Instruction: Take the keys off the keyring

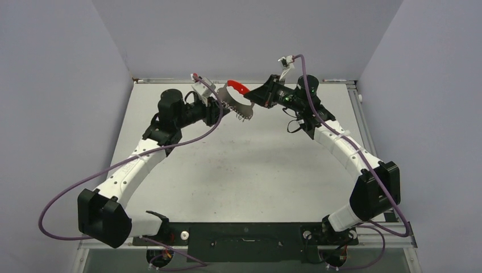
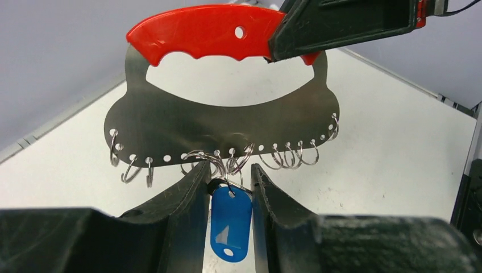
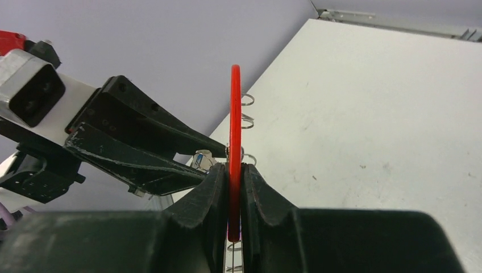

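Showing red-handled curved steel keyring (image 2: 221,122), silver wire loops (image 2: 287,156) beneath.
Right gripper (image 3: 234,170) clamps it; left gripper (image 2: 230,170) pinches blue-headed key (image 2: 230,222).

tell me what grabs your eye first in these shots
The keyring, a bright red grip over a steel plate fringed with wire loops, hangs in mid-air above the far side of the table, with the right gripper and its jaws shut on the red part. Below it, in the left wrist view, a blue-headed key dangles from a loop between the jaws of the left gripper.
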Controlling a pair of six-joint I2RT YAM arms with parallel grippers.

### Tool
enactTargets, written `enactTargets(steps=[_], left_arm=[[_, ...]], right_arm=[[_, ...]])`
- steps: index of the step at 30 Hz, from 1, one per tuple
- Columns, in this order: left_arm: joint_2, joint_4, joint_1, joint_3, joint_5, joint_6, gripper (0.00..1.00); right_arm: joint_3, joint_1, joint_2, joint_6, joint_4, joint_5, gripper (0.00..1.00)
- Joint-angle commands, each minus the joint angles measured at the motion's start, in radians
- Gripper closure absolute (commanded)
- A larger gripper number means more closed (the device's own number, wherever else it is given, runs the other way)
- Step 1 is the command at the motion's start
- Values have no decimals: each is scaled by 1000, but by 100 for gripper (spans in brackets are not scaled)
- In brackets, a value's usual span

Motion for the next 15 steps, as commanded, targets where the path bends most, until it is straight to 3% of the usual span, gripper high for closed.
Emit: enactTargets(steps=[1, 6, 9, 15], left_arm=[[17, -169, -24, 121, -56, 91, 100], [69, -268, -31, 242, -43, 217, 100], [109, -356, -36, 318, -9, 292, 100], [154, -464, -37, 412, 49, 388, 100]], right_arm=[[-51, -34, -42, 60, 172, -56, 94], [-118, -79, -31, 63, 228, -157, 74], [-146, -102, -47, 28, 226, -193, 54], [-129, -139, -93, -120, 157, -244, 31]])
